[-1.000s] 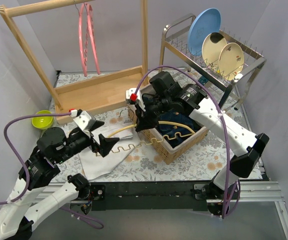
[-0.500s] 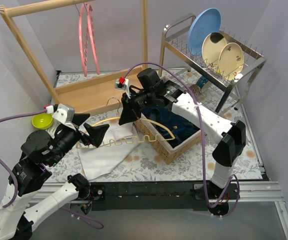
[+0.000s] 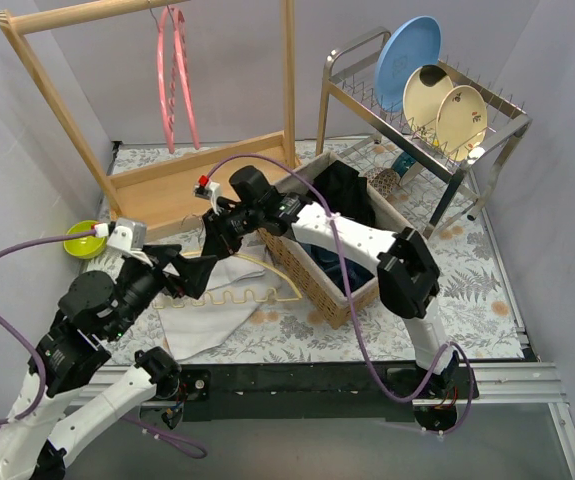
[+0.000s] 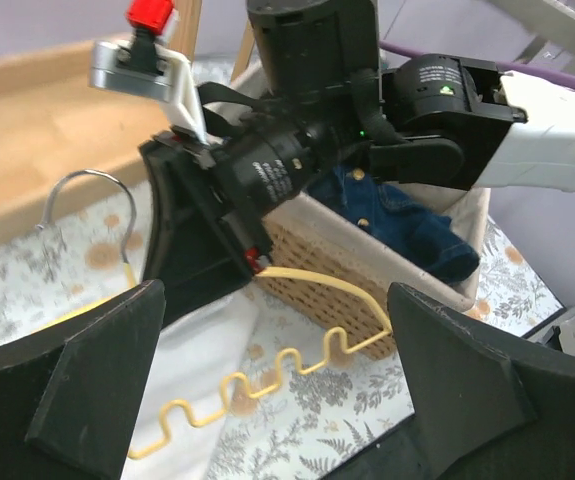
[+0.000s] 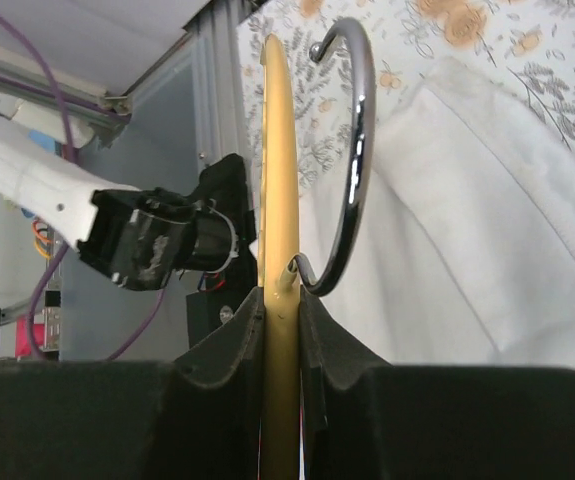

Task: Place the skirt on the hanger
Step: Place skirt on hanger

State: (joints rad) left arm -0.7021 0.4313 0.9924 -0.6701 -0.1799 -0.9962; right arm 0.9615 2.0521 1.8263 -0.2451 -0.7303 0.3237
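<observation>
Pinches the yellow hanger [image 5: 276, 150] by its neck in the right claw [image 5: 280, 300], just above the white skirt [image 3: 199, 318] spread beneath, with the left claw [image 4: 277, 375] gaping empty opposite, likely ready to feed cloth on.

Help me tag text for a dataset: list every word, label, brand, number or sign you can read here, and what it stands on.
No text can be read in any view.
Small white print on the black housing of the right arm, seen from the left wrist: too small and blurred to read.
Yellow hanger, wicker basket, plates: no print visible.
</observation>
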